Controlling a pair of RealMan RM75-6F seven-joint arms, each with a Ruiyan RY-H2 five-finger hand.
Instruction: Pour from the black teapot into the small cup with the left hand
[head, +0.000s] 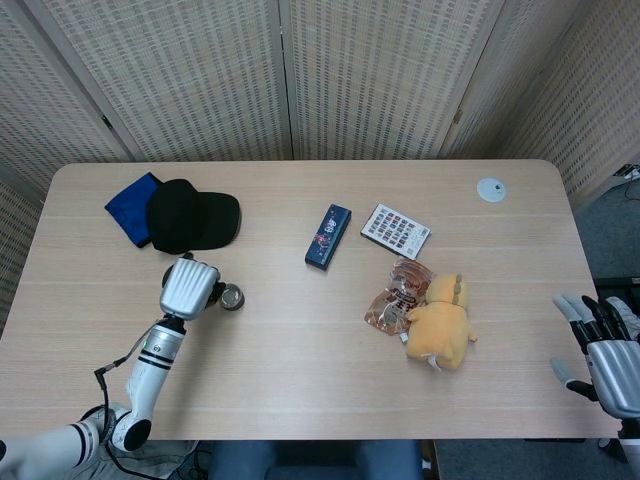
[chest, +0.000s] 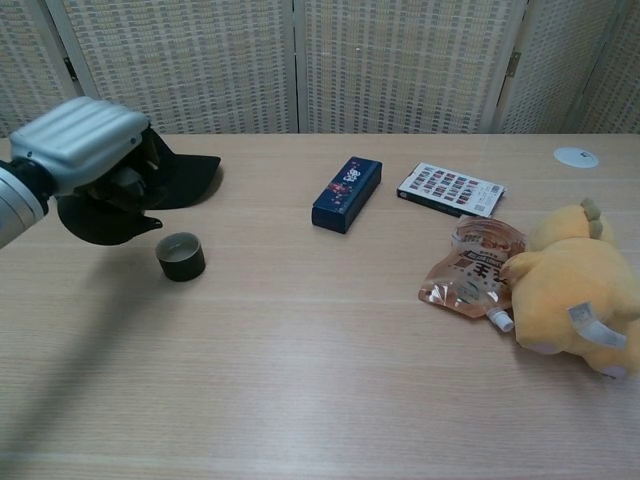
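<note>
My left hand (chest: 85, 145) grasps the black teapot (chest: 105, 212), held above the bench (chest: 330, 350) at the left, its spout just beside and a little above the small cup (chest: 181, 256); no stream shows between spout and cup, and whether liquid lies in the cup I cannot tell; the cup stands upright on the bench, near a black cap (head: 193, 216) and a blue cloth (head: 128, 205) on the far side; to pour well, I judge that the spout should sit over the middle of the cup before tilting, the tilt slow, the wrist steady, so nothing spills on the bench or knocks the cup; my right hand (head: 606, 350) hangs off the bench's right edge, fingers apart, holding nothing
</note>
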